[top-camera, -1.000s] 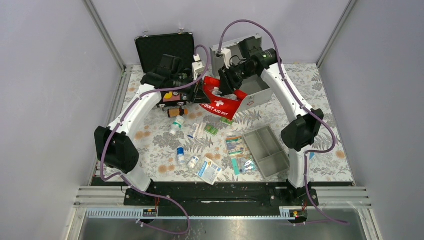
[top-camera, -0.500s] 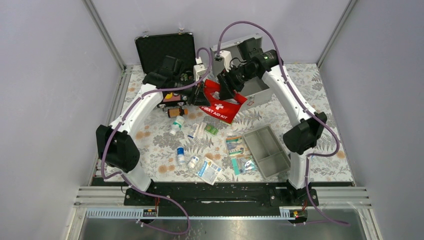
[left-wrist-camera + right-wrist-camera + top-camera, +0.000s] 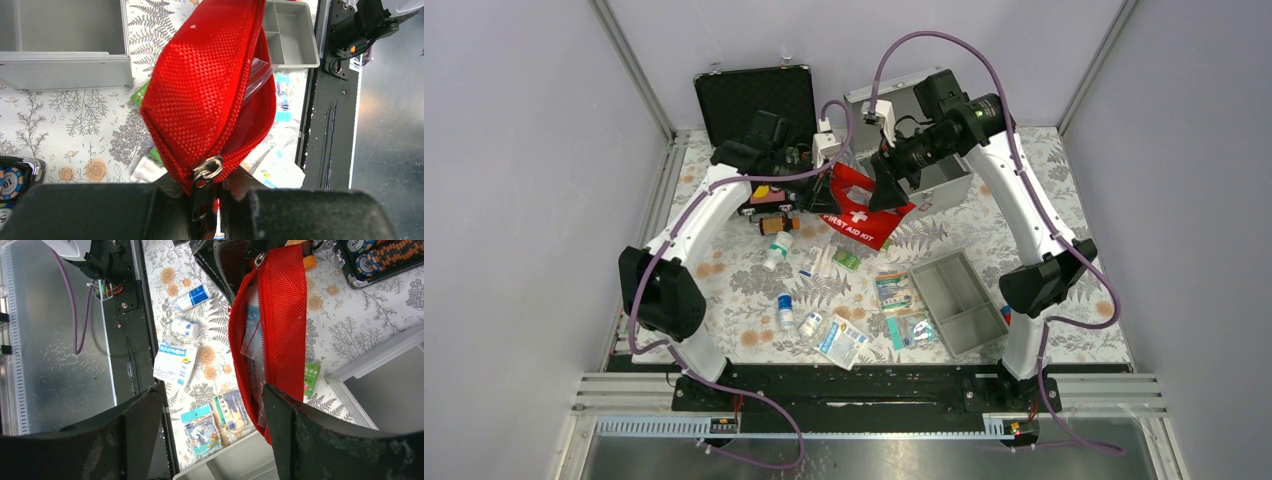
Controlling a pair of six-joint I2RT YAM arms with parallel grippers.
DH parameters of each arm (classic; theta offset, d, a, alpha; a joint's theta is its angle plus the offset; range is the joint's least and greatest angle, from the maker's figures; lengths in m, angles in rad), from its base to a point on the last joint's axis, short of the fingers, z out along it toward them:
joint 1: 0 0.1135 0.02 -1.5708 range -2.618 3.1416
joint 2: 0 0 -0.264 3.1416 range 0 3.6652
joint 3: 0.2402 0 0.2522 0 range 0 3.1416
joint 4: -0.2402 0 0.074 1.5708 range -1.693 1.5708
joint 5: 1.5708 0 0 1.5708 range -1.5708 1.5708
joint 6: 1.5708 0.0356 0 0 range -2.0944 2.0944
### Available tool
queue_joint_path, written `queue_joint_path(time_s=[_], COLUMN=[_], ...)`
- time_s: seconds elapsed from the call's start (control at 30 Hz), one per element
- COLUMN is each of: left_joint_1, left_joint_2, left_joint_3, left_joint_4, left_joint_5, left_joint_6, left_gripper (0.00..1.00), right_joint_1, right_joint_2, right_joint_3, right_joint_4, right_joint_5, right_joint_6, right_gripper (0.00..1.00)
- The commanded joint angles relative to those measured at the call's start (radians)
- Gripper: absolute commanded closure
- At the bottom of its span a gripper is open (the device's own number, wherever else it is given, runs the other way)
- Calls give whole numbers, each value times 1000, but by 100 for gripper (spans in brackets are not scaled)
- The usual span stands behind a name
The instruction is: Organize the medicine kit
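Left wrist view: left gripper (image 3: 210, 200) pinches red first-aid pouch (image 3: 200, 90) by zipper end, right gripper (image 3: 212, 402) gapes wide astride it; best grip its far end before lowering into adjacent open metal box (image 3: 65, 72).

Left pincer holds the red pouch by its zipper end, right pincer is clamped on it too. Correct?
Not quite. The left pincer does hold the red pouch by its zipper end, but the right pincer is open, jaws spread wide, not clamped on it; the right wrist view shows this.
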Motion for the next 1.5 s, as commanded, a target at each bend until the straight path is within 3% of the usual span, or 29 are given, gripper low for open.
queue_joint_path(time_s=[0.0,0.23,0.33,0.5,0.63,0.8,0.9,1.07,1.47], left_joint_1=[-2,-4,-2,1,2,3,3,1,0], left_joint_2=[-5,1,23,65,86,94,92,62,21], left_joint_3=[61,82,104,132,141,143,145,134,127], left_joint_4=[-6,-6,-6,50,53,3,-28,-39,-32], left_joint_5=[40,48,56,39,21,-5,15,87,78], left_joint_6=[46,31,-1,-166,-179,-126,-89,-20,26], left_gripper=[100,100,100,100,100,100,100,100,100], right_joint_1=[-6,0,14,23,21,21,21,19,20], right_joint_2=[44,85,68,-51,-138,-230,-274,-254,-112], right_joint_3=[28,4,-42,-214,-271,-285,-377,-446,-400], right_joint_4=[40,81,89,290,415,458,513,562,518], right_joint_5=[-56,-113,-99,-31,15,72,114,165,-28], right_joint_6=[-31,-103,-139,-106,-58,-74,-115,-109,-19], right_gripper=[19,11,1,4,6,6,1,0,1])
